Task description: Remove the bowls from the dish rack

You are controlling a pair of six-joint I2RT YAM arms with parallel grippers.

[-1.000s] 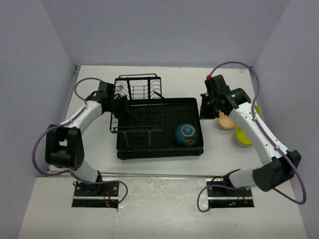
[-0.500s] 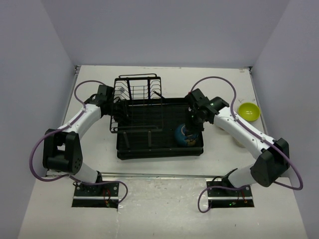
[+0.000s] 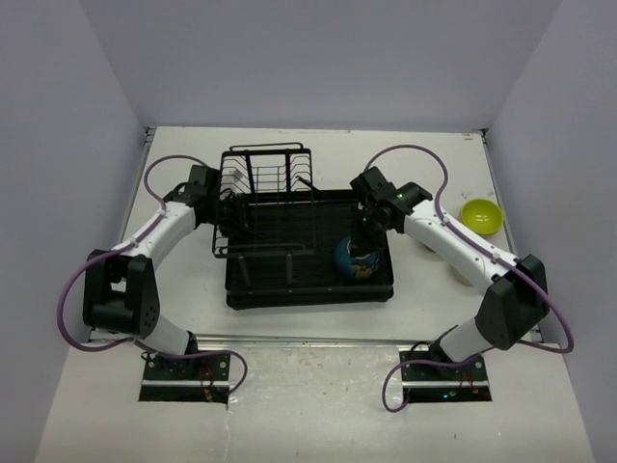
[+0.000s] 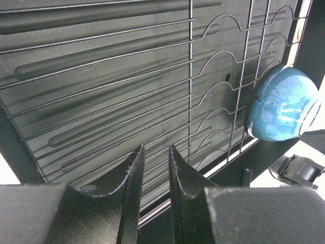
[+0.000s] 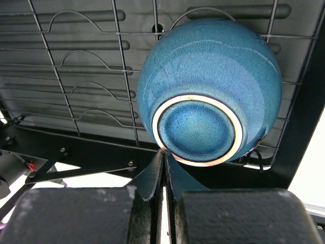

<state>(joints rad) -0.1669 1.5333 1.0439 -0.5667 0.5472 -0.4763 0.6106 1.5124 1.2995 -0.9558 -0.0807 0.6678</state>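
Observation:
The glossy blue bowl point(image 3: 355, 260) lies tipped on its side at the right end of the black dish rack's tray point(image 3: 308, 299), its ringed foot point(image 5: 198, 129) facing the right wrist camera. My right gripper point(image 3: 365, 235) is shut, and its tips point(image 5: 164, 152) touch the lower left edge of that foot ring. My left gripper point(image 3: 229, 207) sits at the left side of the wire rack point(image 3: 265, 164). Its jaws point(image 4: 155, 148) stand a narrow gap apart with nothing seen between them. The blue bowl point(image 4: 282, 104) shows far right in that view.
A lime-green bowl point(image 3: 481, 215) sits on the table right of the rack, beyond the right arm. That arm stretches across the table between this bowl and the tray. Grey walls close in the back and both sides.
My right arm has swung left from the table beside the rack to the blue bowl, uncovering the lime-green bowl. The blue bowl has tipped slightly left. The left arm has held its place.

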